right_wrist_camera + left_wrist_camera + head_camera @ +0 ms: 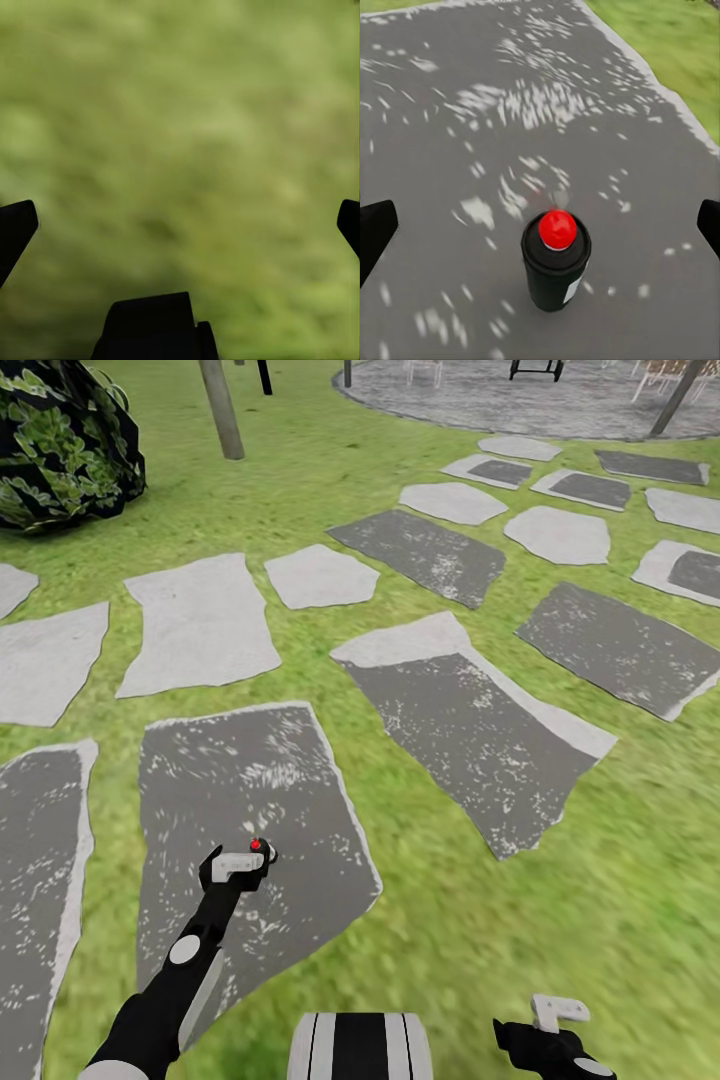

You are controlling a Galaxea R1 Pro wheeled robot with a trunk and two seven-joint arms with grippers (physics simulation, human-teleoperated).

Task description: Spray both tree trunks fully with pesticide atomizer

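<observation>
**On the stepping-stone path: atomizer upright between the left fingers**

Across the lawn (560, 920), blurred green grass runs to every edge of the head view. Grey flagstones lie scattered over it, some pale, some dark and flecked with white. At the far end sits a round gravel patch (520, 400) with furniture legs just visible. A grey-brown tree trunk (221, 408) rises from the grass at upper left, near a dark leafy shrub (60, 450).

Largest dark flagstone (250, 800): lies straight ahead of the robot. The left arm reaches out over it.

Left end effector (243, 867): fingers spread wide apart. In the left wrist view the black fingertips (376, 229) sit at opposite edges of the picture, neither touching anything.

Right end effector (558, 1032): low over grass at the robot's right side. Fingers apart in the right wrist view, blurred lawn beyond them.

Pesticide atomizer (555, 262): small black cylindrical can, round red cap on top, a pale patch low on its side. Stands upright on the dark flagstone, centred between the left fingers but well clear of both. In the head view only its red cap (256, 845) peeks out just past the left end effector.
</observation>
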